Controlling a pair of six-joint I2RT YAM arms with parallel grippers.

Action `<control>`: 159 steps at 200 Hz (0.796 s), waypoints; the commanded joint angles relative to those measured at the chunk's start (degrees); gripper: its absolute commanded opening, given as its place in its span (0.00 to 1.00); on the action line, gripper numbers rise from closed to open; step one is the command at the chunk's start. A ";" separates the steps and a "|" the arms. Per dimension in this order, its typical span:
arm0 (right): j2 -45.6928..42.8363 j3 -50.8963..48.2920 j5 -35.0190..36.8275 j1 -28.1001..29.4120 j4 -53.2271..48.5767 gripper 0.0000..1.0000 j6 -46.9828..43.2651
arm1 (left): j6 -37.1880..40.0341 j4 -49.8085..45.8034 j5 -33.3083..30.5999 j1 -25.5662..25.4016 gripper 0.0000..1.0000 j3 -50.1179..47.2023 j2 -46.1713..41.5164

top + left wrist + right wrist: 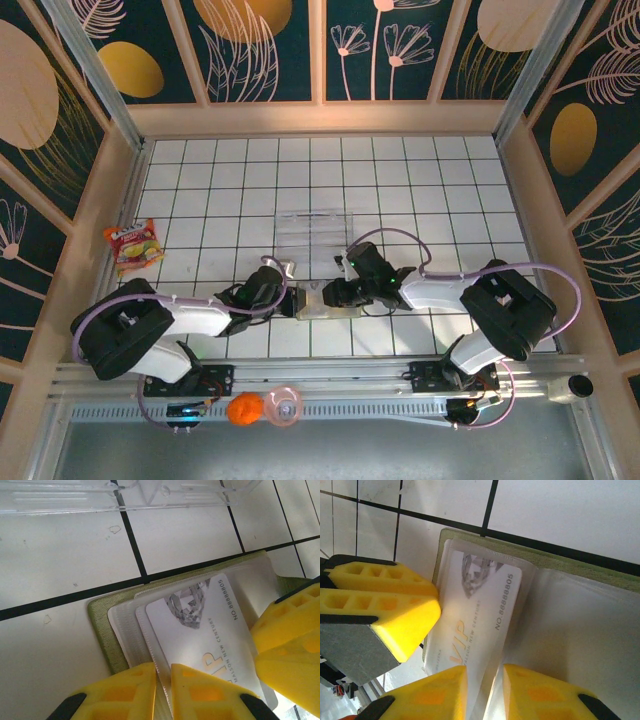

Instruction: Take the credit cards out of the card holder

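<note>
At the left edge of the card holder [101, 622] sits the left tool [163, 692], jaws almost together over the clear sleeves [122, 630]; whether it pinches them I cannot tell. The holder lies open on the desk [60, 555]. Inside it, a credit card [200, 630] reads "VIP", "MAISON NEW CENTURY", "NO 8888805". At the holder's right side the right tool [485, 692] keeps a narrow gap over this card; I cannot tell if it grips.

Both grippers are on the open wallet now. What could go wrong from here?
1. The VIP card lies inside a clear sleeve. The jaws of the right gripper straddle both, so a pull may drag the sleeve or the whole card holder instead of freeing the card.
2. The left gripper works close beside it on the same sleeves. The two could bump or tug against each other.
</note>
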 commanded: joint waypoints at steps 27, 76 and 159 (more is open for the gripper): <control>-3.39 -2.84 -2.96 -1.20 2.18 0.25 0.07 | -1.07 -0.77 1.68 0.03 0.15 -0.57 1.35; -1.98 -3.14 -4.83 -1.23 3.96 0.21 0.42 | -1.16 -0.63 1.67 0.08 0.14 -0.77 1.12; -1.28 -3.61 -3.96 -1.26 3.97 0.19 0.87 | -1.25 -0.64 1.54 0.04 0.13 -1.01 0.48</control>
